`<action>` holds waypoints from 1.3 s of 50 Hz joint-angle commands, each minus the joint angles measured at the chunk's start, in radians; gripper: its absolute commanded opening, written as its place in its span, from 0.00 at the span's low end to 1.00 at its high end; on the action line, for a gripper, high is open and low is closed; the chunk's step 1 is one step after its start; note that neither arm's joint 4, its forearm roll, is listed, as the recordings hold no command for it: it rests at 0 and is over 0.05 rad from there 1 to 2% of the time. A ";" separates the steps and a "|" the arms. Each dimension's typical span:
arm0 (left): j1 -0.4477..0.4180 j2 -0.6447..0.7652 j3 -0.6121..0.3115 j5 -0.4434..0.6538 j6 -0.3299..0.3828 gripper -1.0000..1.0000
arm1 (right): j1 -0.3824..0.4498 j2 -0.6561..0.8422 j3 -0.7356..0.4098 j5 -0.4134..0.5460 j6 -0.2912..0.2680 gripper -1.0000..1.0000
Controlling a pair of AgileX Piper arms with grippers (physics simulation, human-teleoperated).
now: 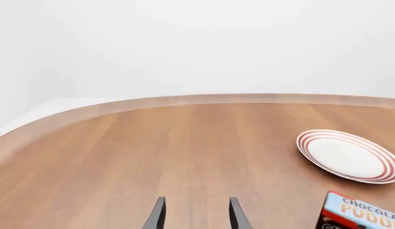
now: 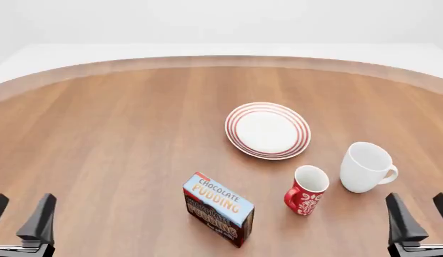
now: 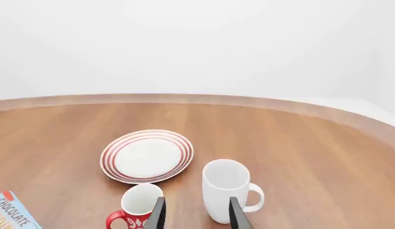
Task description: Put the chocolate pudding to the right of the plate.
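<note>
Both claws, left claw [image 2: 22, 217] and right claw [image 2: 418, 213], wide, empty, chocolate pudding [image 2: 218, 209] near-left of plate [image 2: 268, 130]

Chocolate pudding [image 2: 219, 209]: rectangular carton, light blue printed top, dark brown sides, red edges; resting on desk, turned at an angle, near and left of plate.
Plate [image 2: 268, 130]: round, white, red rim rings; flat on desk, centre.

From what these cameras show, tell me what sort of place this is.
Probably a simulated tabletop test scene, not a real room: a bare round wooden table against blank white surroundings, holding only a plate, a chocolate pudding, a red mug and a white mug.
</note>
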 commanded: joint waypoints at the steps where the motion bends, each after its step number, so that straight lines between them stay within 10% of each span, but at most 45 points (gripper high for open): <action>1: 0.000 0.000 0.000 0.000 0.000 1.00 | 0.017 0.074 -0.001 -0.068 0.011 1.00; 16: 0.000 0.000 0.000 0.000 0.000 1.00 | 0.031 0.051 -0.041 -0.015 0.015 1.00; 18: 0.000 0.000 0.000 0.000 0.000 1.00 | 0.066 0.047 -0.085 0.026 -0.079 1.00; 23: 0.000 0.000 0.000 0.000 0.000 1.00 | 0.196 0.124 -0.261 0.129 -0.049 1.00; 32: 0.000 0.000 0.000 0.000 0.000 1.00 | 0.353 0.387 -0.419 0.101 -0.185 1.00; 47: 0.000 0.000 0.000 0.000 0.000 1.00 | 0.458 0.539 -0.585 0.221 -0.279 1.00; 65: 0.000 0.000 0.000 0.000 0.000 1.00 | 0.498 0.673 -0.723 0.296 -0.272 1.00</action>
